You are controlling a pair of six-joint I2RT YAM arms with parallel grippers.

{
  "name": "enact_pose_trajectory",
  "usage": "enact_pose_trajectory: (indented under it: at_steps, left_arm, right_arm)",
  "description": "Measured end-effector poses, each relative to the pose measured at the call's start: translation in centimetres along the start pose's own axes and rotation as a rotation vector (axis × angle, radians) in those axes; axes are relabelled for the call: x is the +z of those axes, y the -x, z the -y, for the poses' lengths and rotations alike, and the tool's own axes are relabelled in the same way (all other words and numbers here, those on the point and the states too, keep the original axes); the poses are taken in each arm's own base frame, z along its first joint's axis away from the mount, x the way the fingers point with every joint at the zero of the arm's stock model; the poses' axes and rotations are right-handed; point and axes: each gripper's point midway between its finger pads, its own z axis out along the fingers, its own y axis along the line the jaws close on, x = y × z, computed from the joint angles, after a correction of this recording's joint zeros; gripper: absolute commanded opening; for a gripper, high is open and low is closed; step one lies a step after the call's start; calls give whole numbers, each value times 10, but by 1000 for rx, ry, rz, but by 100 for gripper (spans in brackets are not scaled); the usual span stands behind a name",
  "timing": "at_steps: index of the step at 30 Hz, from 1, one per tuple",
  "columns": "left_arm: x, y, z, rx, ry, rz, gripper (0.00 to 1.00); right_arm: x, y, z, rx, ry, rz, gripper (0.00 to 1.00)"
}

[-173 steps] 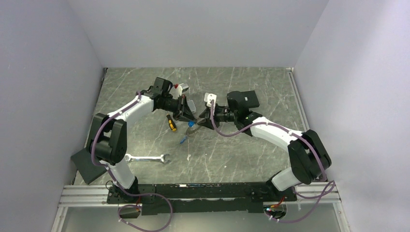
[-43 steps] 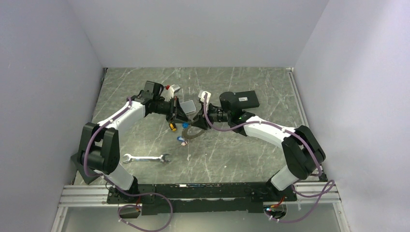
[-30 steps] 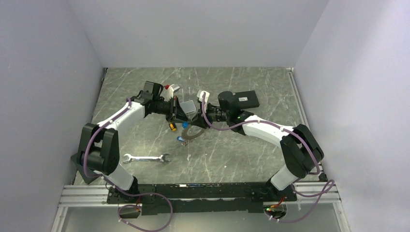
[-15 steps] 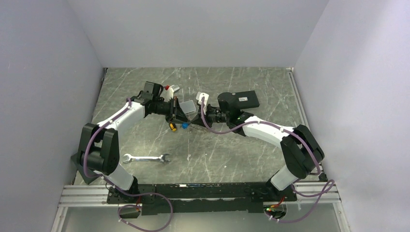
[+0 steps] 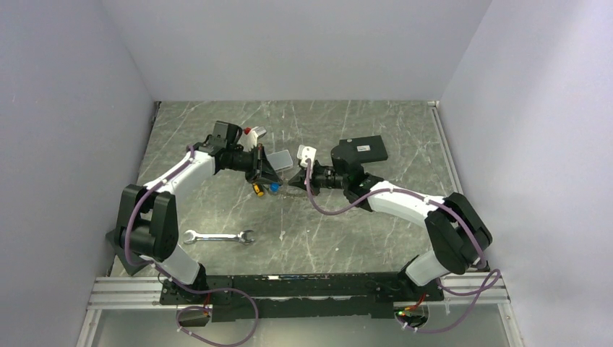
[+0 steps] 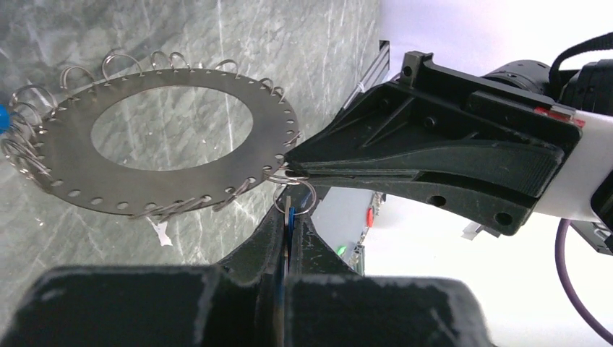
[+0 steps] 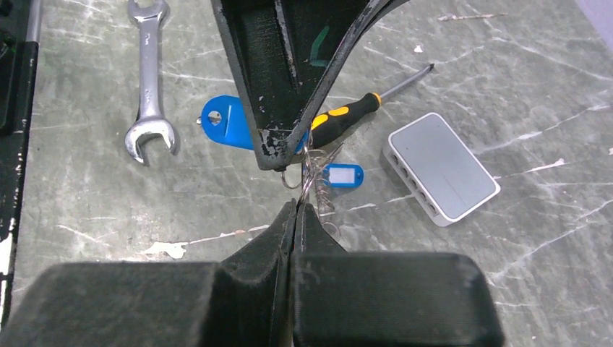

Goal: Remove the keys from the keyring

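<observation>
The keyring (image 6: 144,191) is a flat grey metal ring with small wire loops all round its rim, held in the air between both grippers. My left gripper (image 6: 289,206) is shut on a blue-headed key (image 6: 289,219) that hangs from a small loop at the ring's near edge. My right gripper (image 7: 297,206) is shut on the ring's rim, seen edge-on (image 7: 306,181); its fingers (image 6: 405,155) meet the ring beside the left fingertips. One more blue tag shows by the ring. In the top view both grippers (image 5: 271,178) (image 5: 293,181) meet mid-table.
A yellow-and-black screwdriver (image 7: 347,119) lies under the grippers, with a white box (image 7: 441,176) beside it. A silver wrench (image 5: 220,236) lies near the front left. A black box (image 5: 363,150) sits behind the right arm. Grey walls enclose the table.
The ring, which hung below the grippers with blue keys dangling, still hangs there. The right wrist has shifted slightly right. The left arm has barely moved.
</observation>
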Motion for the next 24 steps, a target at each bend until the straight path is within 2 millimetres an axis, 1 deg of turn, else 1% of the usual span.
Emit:
enact_pose_trajectory:
  at_steps: [11, 24]
  left_arm:
    - [0, 3, -6, -6, 33, 18, 0]
    - [1, 4, -10, -9, 52, 25, 0]
  right_arm:
    - [-2, 0, 2, -80, -17, 35, 0]
    - [-3, 0, 1, -94, -19, 40, 0]
